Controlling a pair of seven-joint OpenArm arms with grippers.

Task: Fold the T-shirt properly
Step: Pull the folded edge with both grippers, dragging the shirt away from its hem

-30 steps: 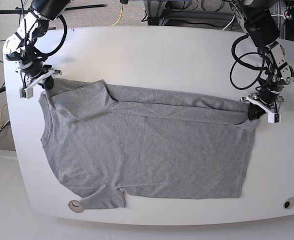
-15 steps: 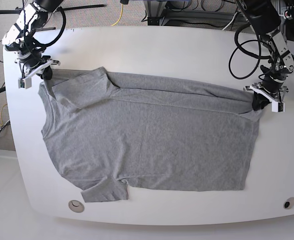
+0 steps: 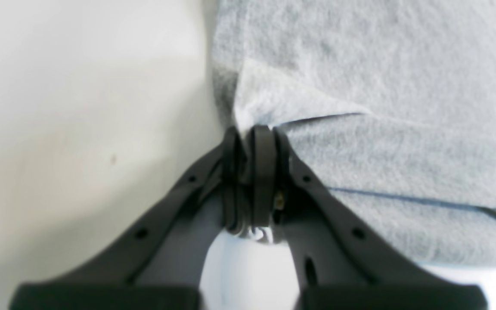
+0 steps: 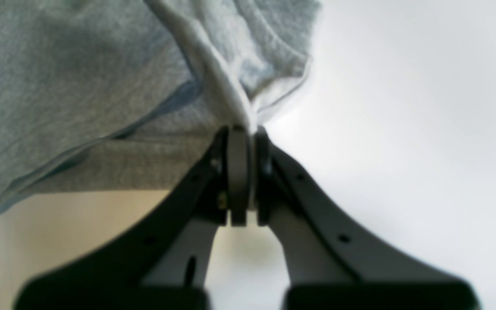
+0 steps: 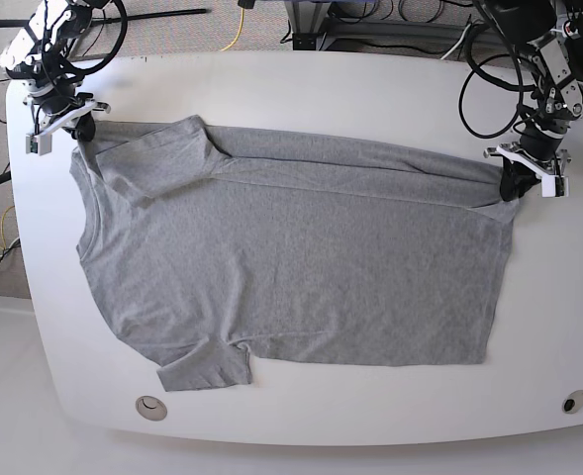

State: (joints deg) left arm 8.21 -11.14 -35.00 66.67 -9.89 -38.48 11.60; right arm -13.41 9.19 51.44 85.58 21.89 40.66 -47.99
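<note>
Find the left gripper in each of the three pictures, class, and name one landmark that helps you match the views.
Base view: left gripper at the right edge, shut on the T-shirt corner.
Left wrist view: bottom centre, dark jaws pinching a fold of the fabric.
Right wrist view: not in it; that one is the right gripper.
Shared landmark: the grey T-shirt on the white table.

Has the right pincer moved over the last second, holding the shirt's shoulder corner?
Yes. The right pincer, shut on the T-shirt, has moved toward the table's far edge, dragging that corner with it.
</note>
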